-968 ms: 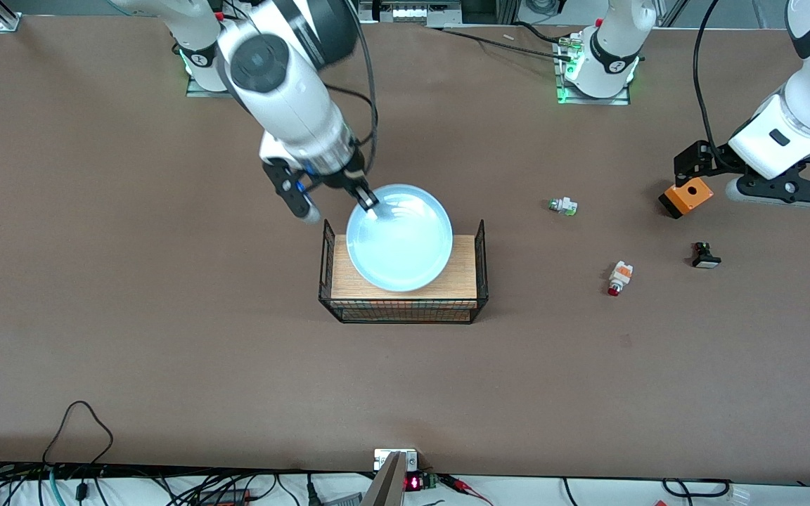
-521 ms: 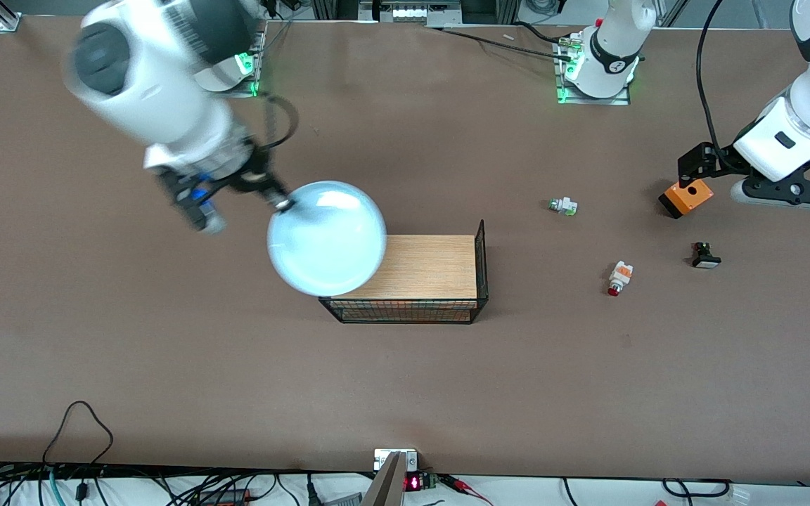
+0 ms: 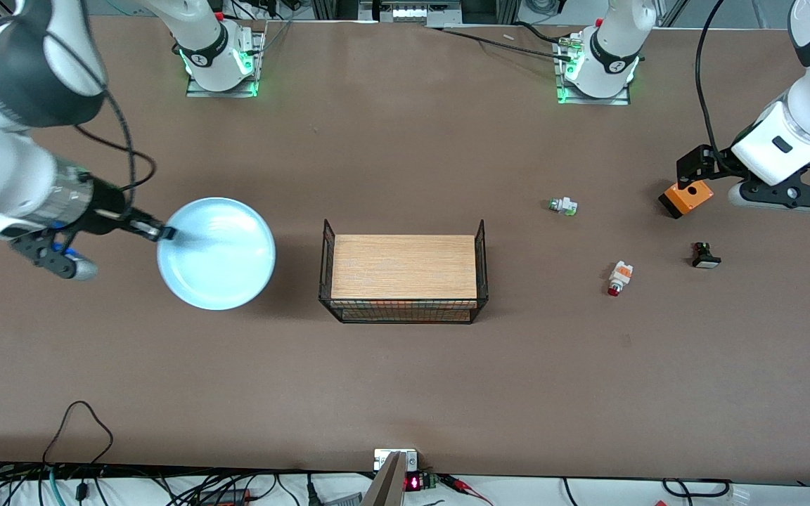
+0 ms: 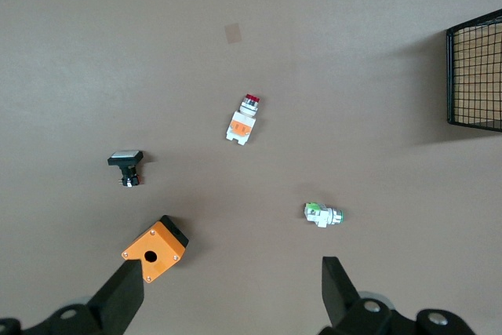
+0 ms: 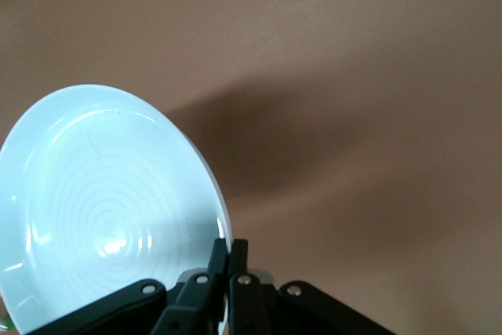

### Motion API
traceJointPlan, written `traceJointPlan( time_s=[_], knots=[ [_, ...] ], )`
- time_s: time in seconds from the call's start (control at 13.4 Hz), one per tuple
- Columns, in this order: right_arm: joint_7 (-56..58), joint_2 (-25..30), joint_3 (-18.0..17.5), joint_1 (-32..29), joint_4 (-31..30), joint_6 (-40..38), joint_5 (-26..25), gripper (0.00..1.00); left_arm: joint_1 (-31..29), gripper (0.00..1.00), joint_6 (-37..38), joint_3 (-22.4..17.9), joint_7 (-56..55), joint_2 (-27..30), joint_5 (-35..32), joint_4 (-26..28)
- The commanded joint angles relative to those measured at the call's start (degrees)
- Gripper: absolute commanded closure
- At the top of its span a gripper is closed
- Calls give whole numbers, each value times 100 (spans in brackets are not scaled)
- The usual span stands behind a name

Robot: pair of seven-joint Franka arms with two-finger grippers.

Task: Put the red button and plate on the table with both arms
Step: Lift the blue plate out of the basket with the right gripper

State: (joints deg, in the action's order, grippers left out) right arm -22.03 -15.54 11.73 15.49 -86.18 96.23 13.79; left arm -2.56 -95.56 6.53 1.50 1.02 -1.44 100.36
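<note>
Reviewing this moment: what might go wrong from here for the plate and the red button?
The right gripper pinches the plate by its rim alone, up over the table; it may tilt or slip when lowered. The left gripper hangs open over an orange box, with a green-capped button and a white-capped button near the red button, so it may pick the wrong part.

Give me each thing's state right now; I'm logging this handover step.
plate: held by its rim, up over the table
right gripper: shut on the plate
left gripper: open, empty, over the orange box
red button: lying on its side on the table
green button: lying on the table
black button: on the table
shelf: top bare
</note>
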Motion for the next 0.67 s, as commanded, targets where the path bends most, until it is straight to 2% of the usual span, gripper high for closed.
traceJointPlan(
  time_s=[0.0,0.22,0.37,0.6],
  knots=[
    [1215,16,-145,-291,-258,88,-637,100,-52,0,116,50,79,-49,-6,-139],
    [2254,25,-136,-476,-749,405,-1280,100,-43,0,134,67,79,-41,3,-139],
    [2605,25,-145,-757,-1284,894,-1308,100,-43,0,116,76,79,-58,-6,-157],
    [3065,16,-145,-1030,-2312,2124,-1273,100,-87,0,160,67,79,-41,3,-130]
  ],
)
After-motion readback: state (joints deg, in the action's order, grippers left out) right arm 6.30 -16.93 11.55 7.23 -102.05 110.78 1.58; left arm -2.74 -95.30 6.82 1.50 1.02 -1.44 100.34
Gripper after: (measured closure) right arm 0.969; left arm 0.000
